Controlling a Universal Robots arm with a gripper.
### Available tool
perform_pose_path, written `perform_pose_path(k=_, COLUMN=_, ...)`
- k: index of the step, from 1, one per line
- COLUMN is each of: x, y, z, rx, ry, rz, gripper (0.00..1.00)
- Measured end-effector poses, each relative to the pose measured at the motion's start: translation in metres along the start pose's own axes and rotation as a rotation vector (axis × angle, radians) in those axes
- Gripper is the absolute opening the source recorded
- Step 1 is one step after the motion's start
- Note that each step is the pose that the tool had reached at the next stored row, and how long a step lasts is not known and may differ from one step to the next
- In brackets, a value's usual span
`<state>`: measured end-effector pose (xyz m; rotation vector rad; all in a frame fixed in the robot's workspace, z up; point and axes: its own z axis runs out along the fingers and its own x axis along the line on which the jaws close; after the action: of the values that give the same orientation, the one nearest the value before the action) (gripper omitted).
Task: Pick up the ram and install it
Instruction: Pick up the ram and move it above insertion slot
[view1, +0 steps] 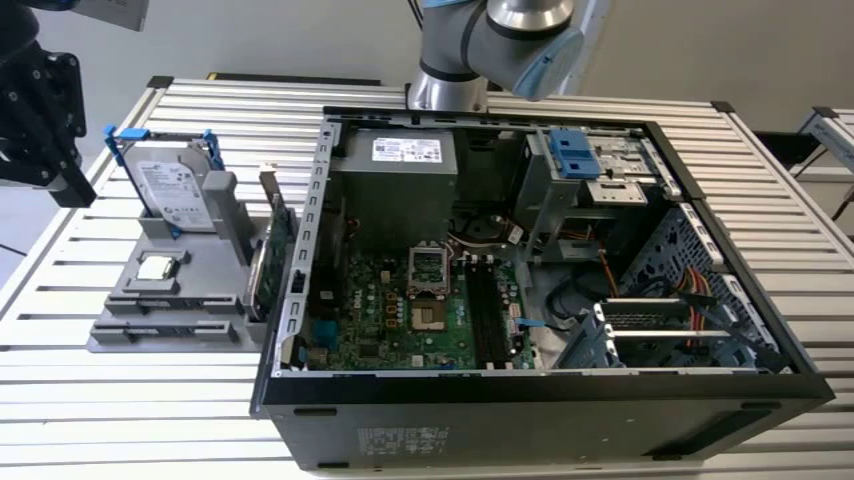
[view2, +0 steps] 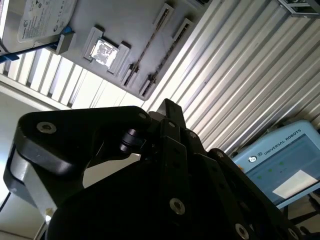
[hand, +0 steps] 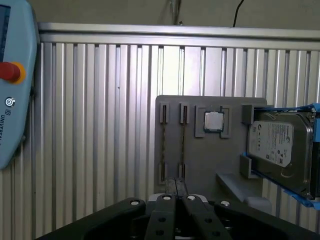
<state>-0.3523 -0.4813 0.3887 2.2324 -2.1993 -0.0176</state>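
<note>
Standing of the ram: the ram (hand: 182, 145) is kept on edge in a narrow slot of the grey fixture (hand: 200, 165), so that its upper edge is left free to be gripped. A similar thin strip is seen in the slot just beside it.
Fixture neighbours: a processor (hand: 214, 121) and a hard drive (hand: 275, 145) are held in recesses of their own, apart from the ram.
Hand: the hand (hand: 176, 186) is held over the fixture in line with the two slots. It is drawn narrow with nothing gripped, and the ram is not touched.
Case: the computer case (view1: 534, 400) is laid open on the desk (view1: 80, 400) beside the fixture. The long dark sockets (view1: 483, 310) on its board appear unfilled and are judged to be the place meant for the ram.
Progress: the pick-up is judged not yet made.
</note>
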Motion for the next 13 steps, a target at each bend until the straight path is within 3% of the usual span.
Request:
perform_pose_path(k=3, x=0.0000, y=0.0000, z=0.0000, rx=0.0000, ry=0.0000, rz=0.000, gripper=0.00)
perform_pose_path(k=4, x=0.0000, y=0.0000, z=0.0000, rx=0.0000, ry=0.0001, rz=0.000, gripper=1.00)
perform_pose_path(k=13, x=0.0000, y=0.0000, z=0.0000, rx=0.0000, ry=0.0000, rz=-0.002, gripper=1.00)
